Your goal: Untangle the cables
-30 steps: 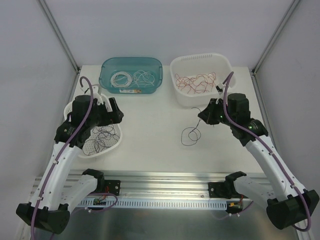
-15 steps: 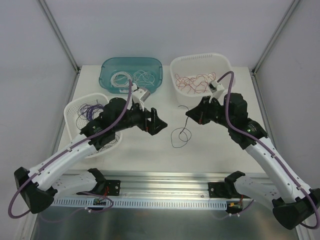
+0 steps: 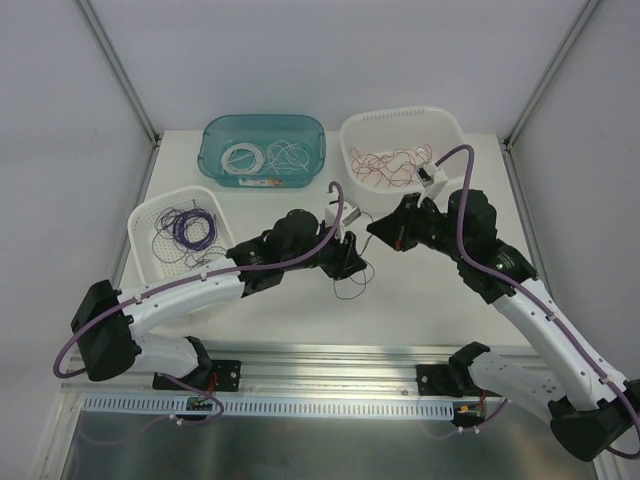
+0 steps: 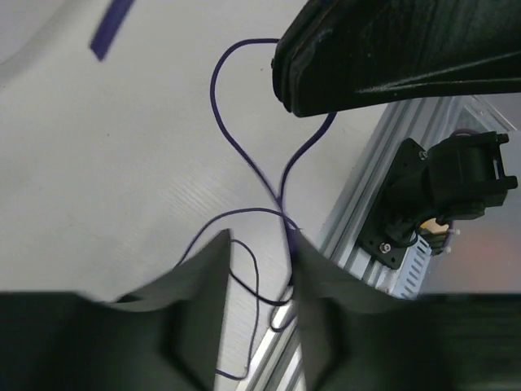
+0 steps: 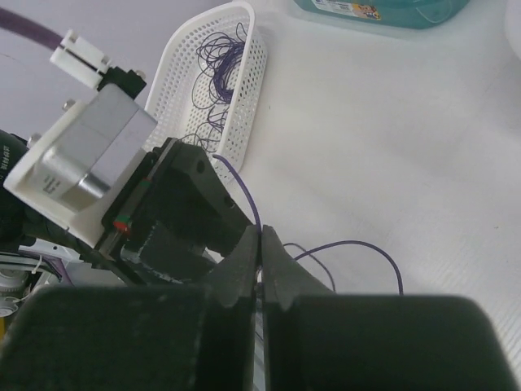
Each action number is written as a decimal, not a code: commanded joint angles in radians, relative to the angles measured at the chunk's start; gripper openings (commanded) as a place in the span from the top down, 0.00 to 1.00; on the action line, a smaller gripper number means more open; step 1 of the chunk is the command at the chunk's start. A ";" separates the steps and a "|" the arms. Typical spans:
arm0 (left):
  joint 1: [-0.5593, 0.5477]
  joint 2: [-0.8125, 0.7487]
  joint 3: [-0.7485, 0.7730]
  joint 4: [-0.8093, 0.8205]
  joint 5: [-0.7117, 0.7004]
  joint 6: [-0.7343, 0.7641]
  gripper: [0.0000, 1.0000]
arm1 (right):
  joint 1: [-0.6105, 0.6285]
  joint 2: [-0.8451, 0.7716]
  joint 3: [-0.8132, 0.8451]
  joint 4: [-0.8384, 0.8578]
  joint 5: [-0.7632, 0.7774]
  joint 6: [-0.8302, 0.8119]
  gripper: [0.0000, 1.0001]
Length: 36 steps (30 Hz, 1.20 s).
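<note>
Purple wire at table centre — right claw pinching it, left claw half-open astride it

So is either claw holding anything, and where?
The right gripper pinches a dark purple wire partway along; the left gripper straddles it, open.

wire end: I lose it behind left gripper
wire at right gripper: hidden between jaws
</note>
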 commanded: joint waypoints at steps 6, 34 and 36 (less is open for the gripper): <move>-0.013 -0.067 -0.018 0.087 -0.160 0.036 1.00 | 0.006 -0.052 0.014 -0.029 0.115 -0.037 0.96; 0.946 -0.454 -0.150 -0.542 -0.405 -0.015 0.98 | 0.005 -0.111 0.081 -0.312 0.439 -0.335 0.03; 0.958 -0.445 -0.173 -0.575 -0.408 -0.022 0.96 | 0.006 -0.113 0.081 -0.312 0.449 -0.344 0.03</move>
